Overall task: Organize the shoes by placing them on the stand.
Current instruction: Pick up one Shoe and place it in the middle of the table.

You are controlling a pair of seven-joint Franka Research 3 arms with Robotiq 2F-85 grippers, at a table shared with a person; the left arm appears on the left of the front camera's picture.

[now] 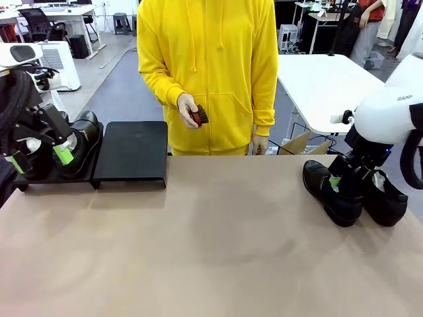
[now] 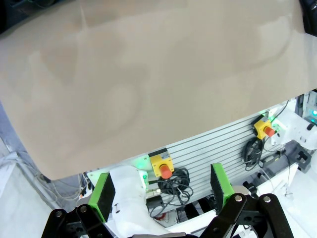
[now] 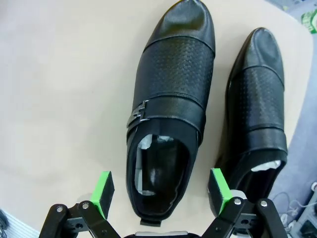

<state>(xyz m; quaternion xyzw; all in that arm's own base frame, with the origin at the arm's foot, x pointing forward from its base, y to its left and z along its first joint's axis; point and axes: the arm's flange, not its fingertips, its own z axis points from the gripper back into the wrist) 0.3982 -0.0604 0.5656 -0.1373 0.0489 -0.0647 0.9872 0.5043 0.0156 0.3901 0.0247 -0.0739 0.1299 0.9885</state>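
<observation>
On the right of the table (image 1: 198, 251), the buckled shoe (image 3: 171, 89) stands just beside a second shoe (image 3: 257, 99). The right claw (image 3: 161, 191) hangs spread astride the buckled shoe's heel end, pinching nothing. At the far left, the stand (image 1: 132, 148) carries other shoes (image 1: 86, 132) on its left half. The left claw (image 1: 38, 158) is spread and empty in front of them. Beyond the table a person (image 1: 208, 66) holds a small dark object (image 1: 199, 117).

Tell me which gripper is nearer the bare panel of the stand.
Left. The left gripper is at the racked shoes, right beside the bare panel; the right gripper is far across the table, over the loose shoes.
</observation>
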